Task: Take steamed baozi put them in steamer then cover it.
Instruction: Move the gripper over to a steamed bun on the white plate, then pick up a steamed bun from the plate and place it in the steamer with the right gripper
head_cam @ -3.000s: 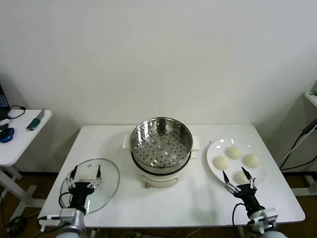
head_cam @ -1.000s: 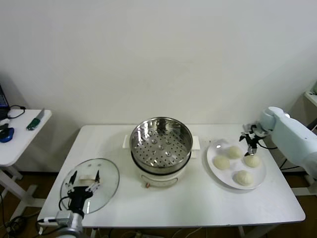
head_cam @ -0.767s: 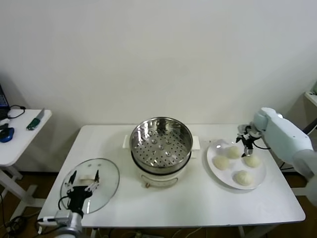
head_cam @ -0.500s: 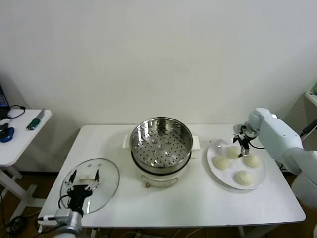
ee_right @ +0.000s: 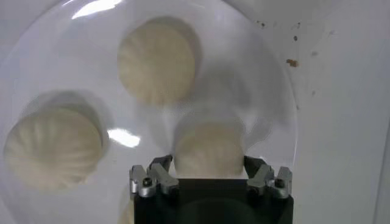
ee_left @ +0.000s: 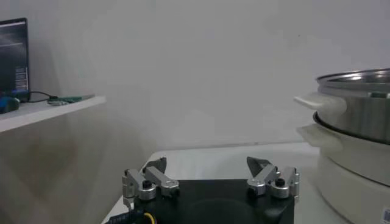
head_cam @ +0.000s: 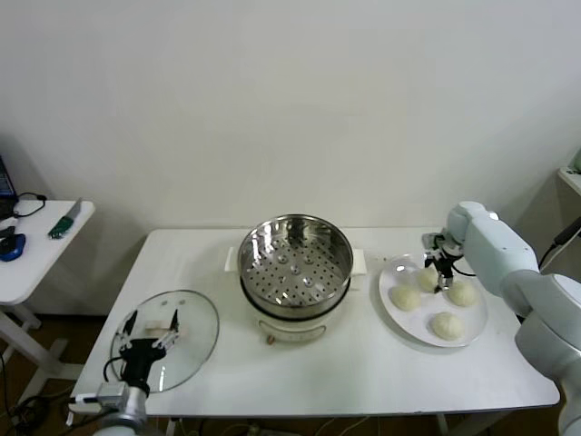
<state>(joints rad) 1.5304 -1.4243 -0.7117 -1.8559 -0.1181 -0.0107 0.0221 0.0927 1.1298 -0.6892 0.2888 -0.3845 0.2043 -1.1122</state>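
Note:
Several cream-white steamed baozi [head_cam: 405,297] lie on a white plate [head_cam: 474,338] at the table's right. My right gripper [head_cam: 437,280] reaches down over the plate's back. Its fingers stand on both sides of one baozi [ee_right: 207,149], which still rests on the plate [ee_right: 268,109]. Three other baozi [ee_right: 157,61] lie beside and in front of it. The steel steamer [head_cam: 272,292] stands uncovered at the table's middle, its perforated floor bare. The glass cover [head_cam: 195,331] lies flat at the front left. My left gripper [head_cam: 152,323] hangs open over the cover's white handle. In the left wrist view, that gripper [ee_left: 207,163] holds nothing.
A small white side table [head_cam: 41,250] stands off to the left with a blue object [head_cam: 11,247] and a green tool [head_cam: 64,221] on it. A white wall rises behind the work table. The steamer's side [ee_left: 359,109] stands close to the left gripper.
My right arm has swung from the plate's front to the back baozi, and its fingers have begun to close on it. The left arm has stayed where it was.

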